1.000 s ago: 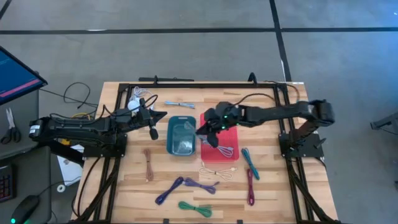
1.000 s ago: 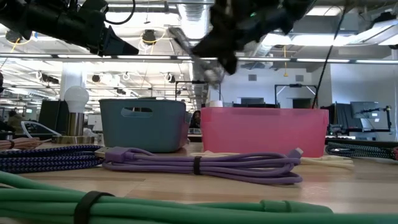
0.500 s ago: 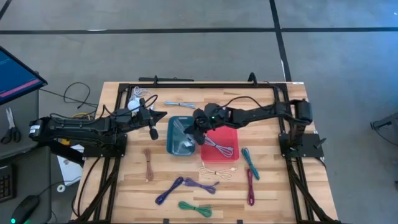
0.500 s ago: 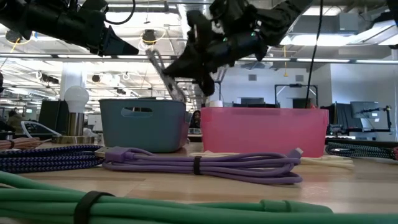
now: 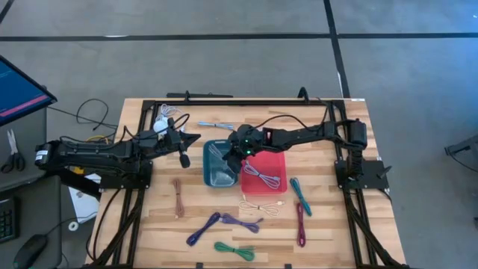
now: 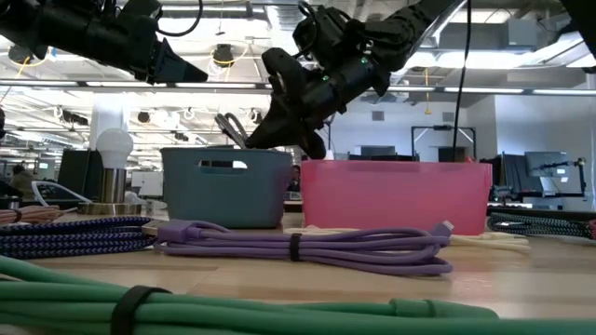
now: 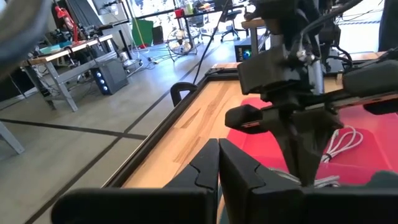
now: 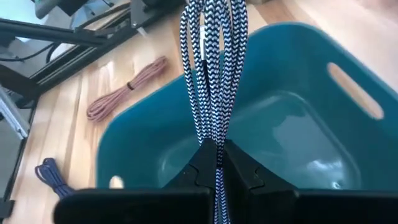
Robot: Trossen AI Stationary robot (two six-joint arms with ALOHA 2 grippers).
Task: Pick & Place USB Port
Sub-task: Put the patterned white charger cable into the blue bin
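The task's thing, a coiled cable (image 8: 211,68) braided in blue and white, is clamped in the right end effector (image 8: 214,163), whose fingers are pressed together on the bundle. In the high view it is held over the teal bin (image 5: 210,178) near the middle of the table (image 5: 149,217), and in the low view it hangs at the bin's rim.

The cable is judged light and limp: its loops will sag and swing and may splay once let go. The braided jacket should give fair friction, so slipping seems unlikely. A hold across the gathered loops, as now, keeps the bundle together; a hold on a single strand would probably let it unravel.

Inside the teal bin the right wrist view shows a bare floor; nothing else can be made out there. The pink bin (image 5: 278,163) just beside it, toward the table's right edge, holds one pale coiled cable (image 5: 262,176).

The left end effector (image 7: 217,168) waits above the table left of the teal bin, its fingers closed on nothing.
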